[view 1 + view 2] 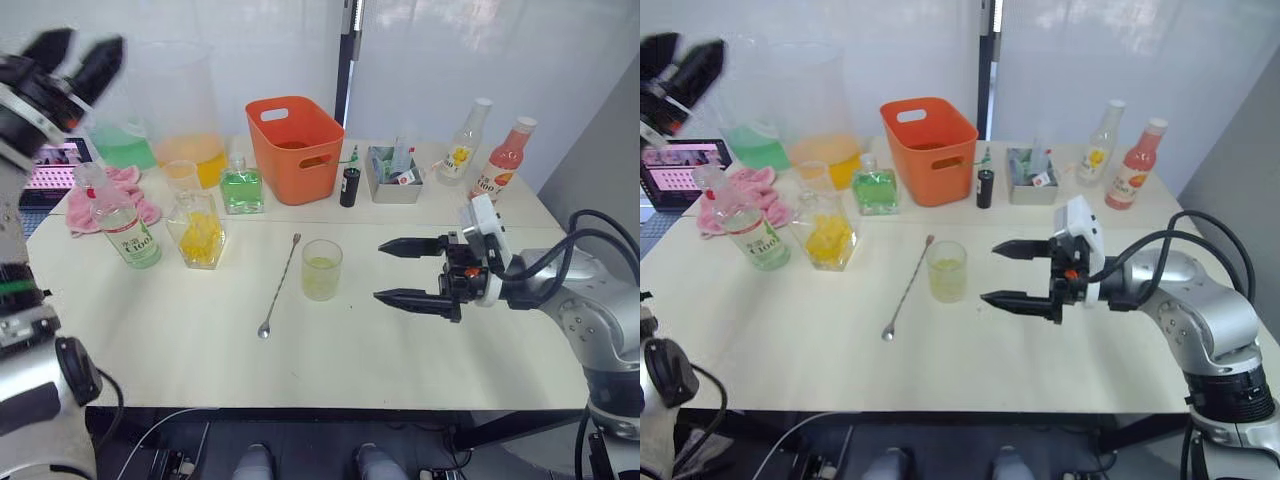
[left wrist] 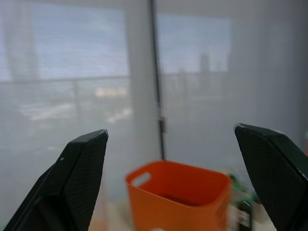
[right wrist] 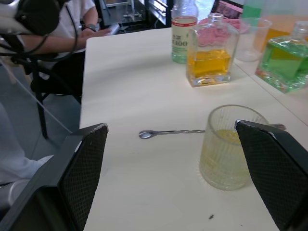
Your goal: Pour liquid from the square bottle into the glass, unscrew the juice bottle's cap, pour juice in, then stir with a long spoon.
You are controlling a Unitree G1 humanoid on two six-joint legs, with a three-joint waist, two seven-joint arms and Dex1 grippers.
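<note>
White table (image 1: pixel 420 340) is carrying the glass (image 1: pixel 322 269) just ahead of the wide-open right hand (image 1: pixel 400 271), risking a knock-over if nudged off-centre.

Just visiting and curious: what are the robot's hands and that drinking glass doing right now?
Right gripper open, level with the glass, apart from it. Left gripper open, raised, empty. Glass holds a little yellowish liquid. Long spoon flat on table beside the glass.

Lab: curtained windows, seated person (image 3: pixel 72 19) nearby.
</note>
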